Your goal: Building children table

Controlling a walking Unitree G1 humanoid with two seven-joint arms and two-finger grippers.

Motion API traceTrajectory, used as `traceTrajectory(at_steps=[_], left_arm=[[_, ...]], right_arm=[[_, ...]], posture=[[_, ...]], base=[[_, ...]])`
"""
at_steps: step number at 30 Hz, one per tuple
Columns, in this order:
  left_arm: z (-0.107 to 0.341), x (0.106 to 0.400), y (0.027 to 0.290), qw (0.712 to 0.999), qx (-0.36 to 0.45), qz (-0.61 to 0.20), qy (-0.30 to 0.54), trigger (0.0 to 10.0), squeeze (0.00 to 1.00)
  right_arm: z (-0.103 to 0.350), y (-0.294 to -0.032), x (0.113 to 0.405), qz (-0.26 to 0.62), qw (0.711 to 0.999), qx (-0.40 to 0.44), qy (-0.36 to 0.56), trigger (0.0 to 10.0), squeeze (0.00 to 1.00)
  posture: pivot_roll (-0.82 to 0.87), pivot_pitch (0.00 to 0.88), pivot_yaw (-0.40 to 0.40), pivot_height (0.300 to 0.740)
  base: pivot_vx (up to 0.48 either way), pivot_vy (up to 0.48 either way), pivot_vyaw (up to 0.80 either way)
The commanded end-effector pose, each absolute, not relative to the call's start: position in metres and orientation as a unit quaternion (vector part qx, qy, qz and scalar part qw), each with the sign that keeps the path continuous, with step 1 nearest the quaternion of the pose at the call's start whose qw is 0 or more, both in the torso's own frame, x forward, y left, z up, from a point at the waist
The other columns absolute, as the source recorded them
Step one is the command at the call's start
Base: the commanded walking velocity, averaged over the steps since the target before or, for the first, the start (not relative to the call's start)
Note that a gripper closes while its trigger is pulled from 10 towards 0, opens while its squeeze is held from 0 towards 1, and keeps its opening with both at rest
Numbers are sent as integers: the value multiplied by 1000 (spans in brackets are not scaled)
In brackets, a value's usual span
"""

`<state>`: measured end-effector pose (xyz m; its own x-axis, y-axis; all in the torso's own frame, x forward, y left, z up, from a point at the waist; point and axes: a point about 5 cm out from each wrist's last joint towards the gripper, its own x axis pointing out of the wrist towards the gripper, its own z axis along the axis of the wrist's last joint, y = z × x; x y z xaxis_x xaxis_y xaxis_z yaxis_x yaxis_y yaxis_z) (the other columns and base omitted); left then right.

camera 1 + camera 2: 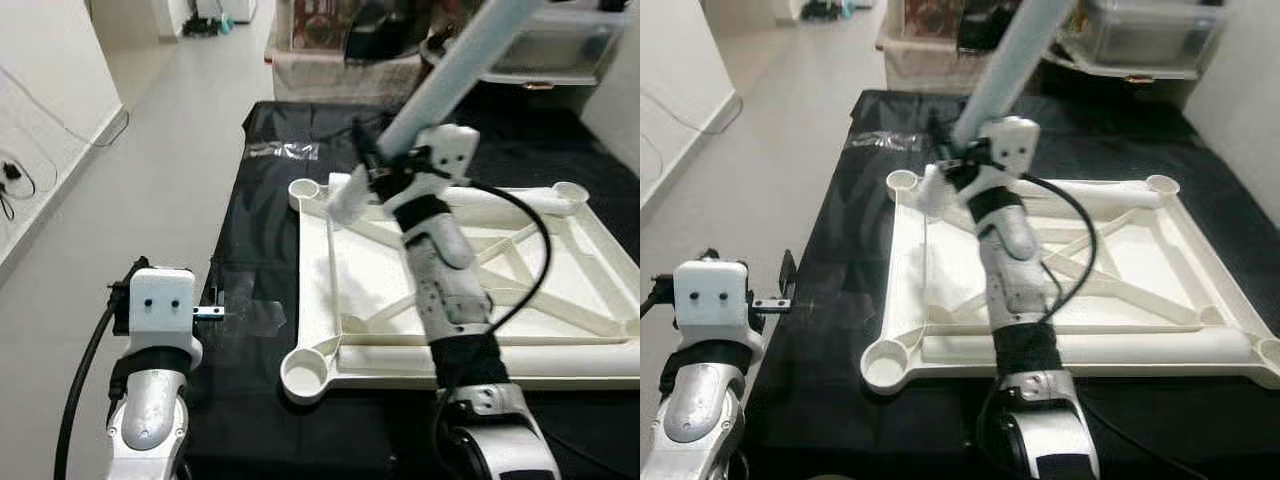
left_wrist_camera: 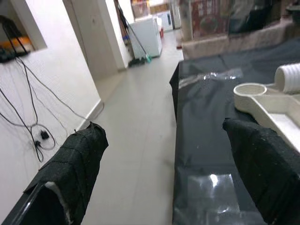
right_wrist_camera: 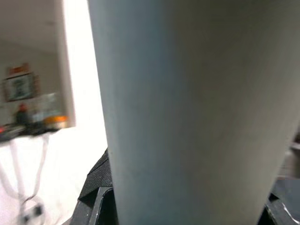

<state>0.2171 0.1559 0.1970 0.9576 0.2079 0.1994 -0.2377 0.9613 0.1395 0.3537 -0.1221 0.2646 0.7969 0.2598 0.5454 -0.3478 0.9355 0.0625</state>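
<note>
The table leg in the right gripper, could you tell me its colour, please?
Pale blue-grey table leg, clearest in the left eye view.

Pale table leg [image 1: 455, 70] over upturned tabletop [image 1: 470, 365]

The table top [image 1: 560, 300] is cream-white plastic, w/ crossed ribs of the same colour. The table leg [image 1: 455, 70] is pale blue-grey, no pattern. The mat [image 1: 260, 290] under is black, a bit shiny, w/ clear tape patches that reflect light. The floor [image 1: 150, 200] is plain light grey and the wall [image 1: 40, 90] is white. Both arms are silver w/ white wrist boxes; the left gripper [image 2: 164, 178] has black fingers [image 2: 79, 159] w/ a woven-looking texture. The cables [image 1: 525, 260] are black.
</note>
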Motion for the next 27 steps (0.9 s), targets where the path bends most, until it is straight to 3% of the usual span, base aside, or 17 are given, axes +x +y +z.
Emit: traceTrajectory(at_steps=[1, 6, 12, 16, 19, 22, 27], left_arm=[[192, 219, 158, 986, 82, 118, -84, 10000, 0], [194, 225, 157, 986, 81, 114, -92, 10000, 0], [196, 232, 159, 986, 82, 111, -96, 10000, 0], [193, 234, 162, 986, 77, 114, -94, 10000, 0], [192, 234, 162, 986, 77, 113, -93, 10000, 0], [193, 237, 161, 986, 78, 110, -96, 10000, 0], [191, 237, 159, 987, 86, 103, -92, 10000, 0]], right_arm=[[263, -124, 353, 153, 946, 87, -271, 10000, 0], [274, -127, 355, 135, 946, 92, -279, 10000, 0], [258, -120, 357, 98, 971, 66, -209, 10000, 0], [253, -118, 360, 1, 985, 16, -171, 10000, 0], [256, -116, 360, 20, 981, 52, -184, 10000, 0], [253, -115, 351, 95, 973, 59, -204, 10000, 0], [243, -111, 336, 137, 966, 36, -216, 10000, 0]], posture=[[82, 0, -19, 740], [73, 0, -8, 740], [71, 0, 1, 740], [71, 0, 3, 740], [71, 0, 3, 740], [71, 0, -2, 740], [60, 0, 6, 740]], base=[[-480, 0, 0], [-480, 0, 0], [-480, 0, 0], [-480, 0, 0], [-480, 0, 0], [-480, 0, 0], [-477, 0, 0]])
